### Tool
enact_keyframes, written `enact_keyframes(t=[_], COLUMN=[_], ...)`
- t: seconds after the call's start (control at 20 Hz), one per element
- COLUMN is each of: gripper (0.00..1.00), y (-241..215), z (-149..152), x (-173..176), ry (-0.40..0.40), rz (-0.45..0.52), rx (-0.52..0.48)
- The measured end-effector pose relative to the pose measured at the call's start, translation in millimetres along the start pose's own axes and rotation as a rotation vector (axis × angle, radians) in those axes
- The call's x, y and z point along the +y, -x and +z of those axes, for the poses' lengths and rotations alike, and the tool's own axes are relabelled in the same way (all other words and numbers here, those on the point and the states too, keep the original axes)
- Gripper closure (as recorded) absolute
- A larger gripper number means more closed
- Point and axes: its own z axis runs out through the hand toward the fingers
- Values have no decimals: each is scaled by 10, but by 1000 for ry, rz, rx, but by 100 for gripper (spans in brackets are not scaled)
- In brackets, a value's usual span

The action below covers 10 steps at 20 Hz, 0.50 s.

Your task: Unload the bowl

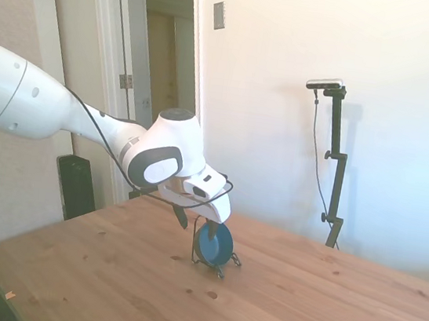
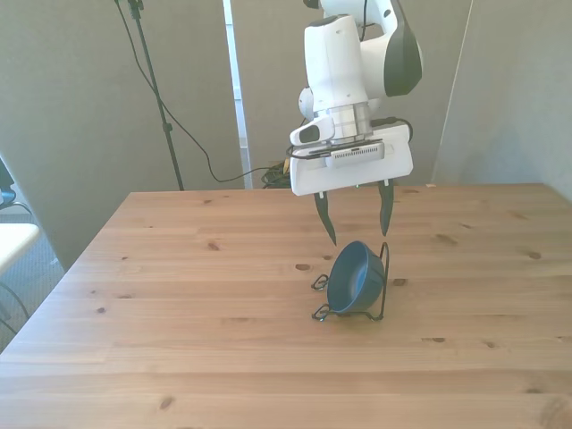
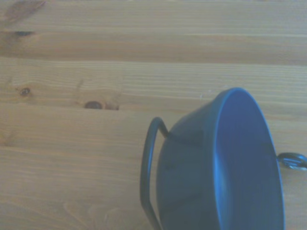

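The small blue bowl (image 2: 355,278) stands on its edge in a thin black wire stand (image 2: 382,286) near the middle of the wooden table, its hollow turned to the front view's left. In the side view the bowl (image 1: 214,243) shows just under the arm's hand. My gripper (image 2: 357,223) hangs open directly above the bowl, fingertips a little over its upper rim and touching nothing. From the wrist, the bowl (image 3: 225,167) and a loop of the stand (image 3: 148,163) fill the close view.
The wooden table (image 2: 179,295) spreads wide around the stand. A doorway (image 1: 165,51) and a white wall lie behind the table in the side view. Cables hang behind the table's far edge in the front view.
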Motion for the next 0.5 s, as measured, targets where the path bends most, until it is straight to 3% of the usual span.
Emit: enact_keyframes(t=[0.5], gripper=[0], y=[-78], z=[74], x=[-31], ry=[-75], rz=[-71], rx=[-81])
